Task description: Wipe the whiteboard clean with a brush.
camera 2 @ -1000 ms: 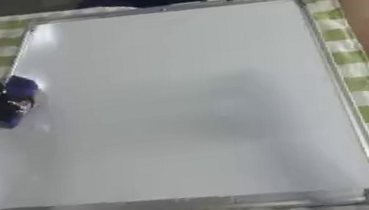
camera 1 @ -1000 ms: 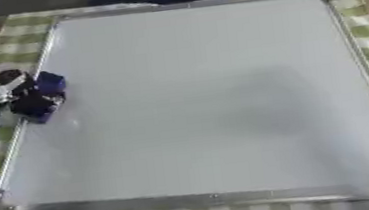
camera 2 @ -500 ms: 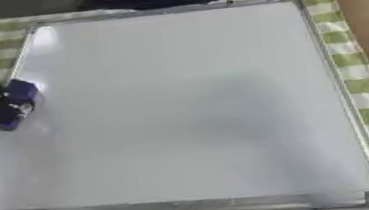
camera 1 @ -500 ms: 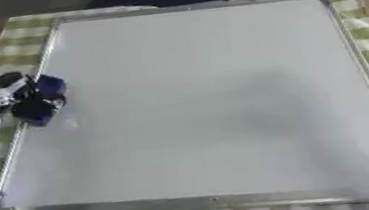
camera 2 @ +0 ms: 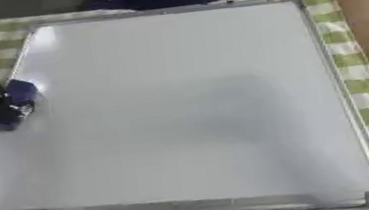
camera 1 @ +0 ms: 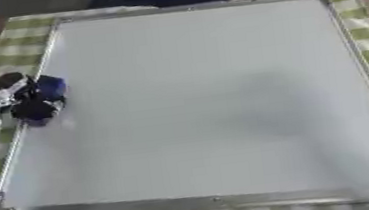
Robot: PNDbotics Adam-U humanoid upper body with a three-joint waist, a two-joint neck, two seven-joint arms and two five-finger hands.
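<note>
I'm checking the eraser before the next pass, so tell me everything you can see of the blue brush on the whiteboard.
The brush is a small dark blue block, its material not discernible. It sits on the whiteboard close to the left frame edge, about a third of the way down. The left hand, black and silver, curls around it from the left. No marks show on the board near it.

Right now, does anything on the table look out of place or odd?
Nothing stands out. The whiteboard lies flat on the green checked cloth, with no marks visible, and the left hand holds the blue brush at its left edge.
</note>
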